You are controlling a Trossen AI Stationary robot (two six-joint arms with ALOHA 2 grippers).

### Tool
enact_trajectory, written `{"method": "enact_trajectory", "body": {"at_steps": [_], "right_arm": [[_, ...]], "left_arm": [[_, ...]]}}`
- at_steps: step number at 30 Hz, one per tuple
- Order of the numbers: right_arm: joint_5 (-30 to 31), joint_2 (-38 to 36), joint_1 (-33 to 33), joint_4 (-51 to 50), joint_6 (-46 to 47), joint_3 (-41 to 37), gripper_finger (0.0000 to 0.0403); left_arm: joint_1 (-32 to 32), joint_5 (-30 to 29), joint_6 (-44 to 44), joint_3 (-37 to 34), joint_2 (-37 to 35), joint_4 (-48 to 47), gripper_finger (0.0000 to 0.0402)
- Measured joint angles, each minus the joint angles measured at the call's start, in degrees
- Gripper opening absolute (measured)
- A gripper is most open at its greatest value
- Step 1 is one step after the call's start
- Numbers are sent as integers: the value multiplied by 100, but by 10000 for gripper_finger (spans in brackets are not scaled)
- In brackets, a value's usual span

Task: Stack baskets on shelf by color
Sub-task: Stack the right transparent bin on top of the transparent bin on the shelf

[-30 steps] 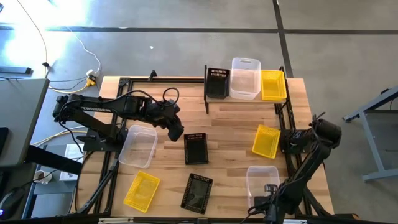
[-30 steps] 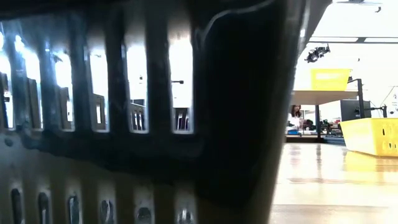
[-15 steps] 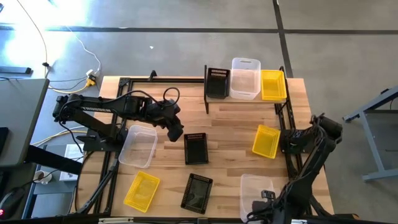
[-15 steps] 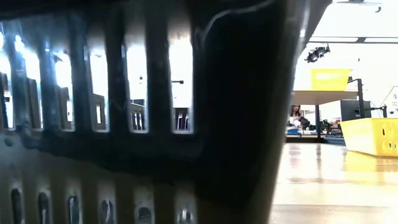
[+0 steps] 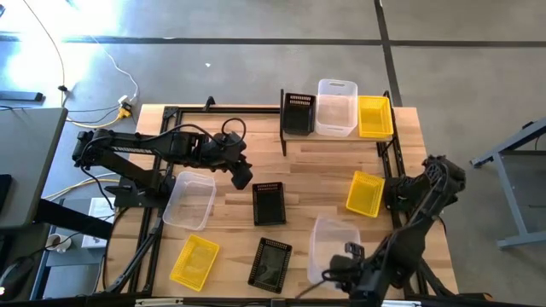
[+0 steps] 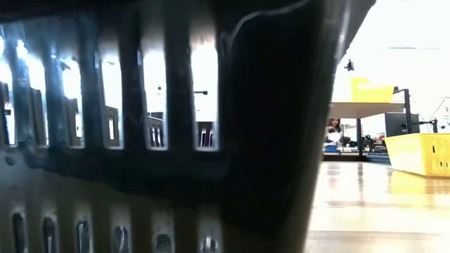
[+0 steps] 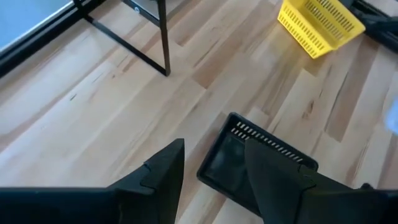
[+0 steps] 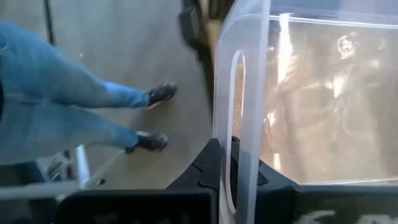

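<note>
Right wrist view—hand pinches translucent tub.

3 baskets on shelf, 5 on table, 1 held in the air

Translucent glossy plastic tub; matt wooden tabletop.

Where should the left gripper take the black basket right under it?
Take the black basket by one short-end wall, coming straight down from above. It sits upright with its mouth open, so one finger can go inside the rim and one outside. The left gripper is part open, well above its near end.
</note>
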Motion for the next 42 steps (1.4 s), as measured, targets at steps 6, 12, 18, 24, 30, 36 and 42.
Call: {"method": "enact_trajectory", "body": {"at_steps": [6,12,18,24,30,36,42], "right_arm": [[370,0,-457,-1212,-288,686,0],[975,0,-967,-2598,-702,1413,0],[1472,-20,-1623,-3413,-1567,2130,0],[1890,-110,-2396,-3422,-3288,2644,0],[2030,-249,-3350,-3428,-4567,2874,0],[2014,-594,-4189,-3433,-5475,2828,0],[1922,-983,-4904,-3431,-6256,2826,0]], "left_arm": [[0,7,314,-2,0,-1,161],[0,16,599,-2,0,-72,161],[91,10,609,-2,0,-182,161],[283,-3,717,-2,0,-297,161],[538,-3,908,-2,1,-454,161],[774,-3,910,-2,2,-451,161],[966,-3,908,-2,2,-434,161]]}}
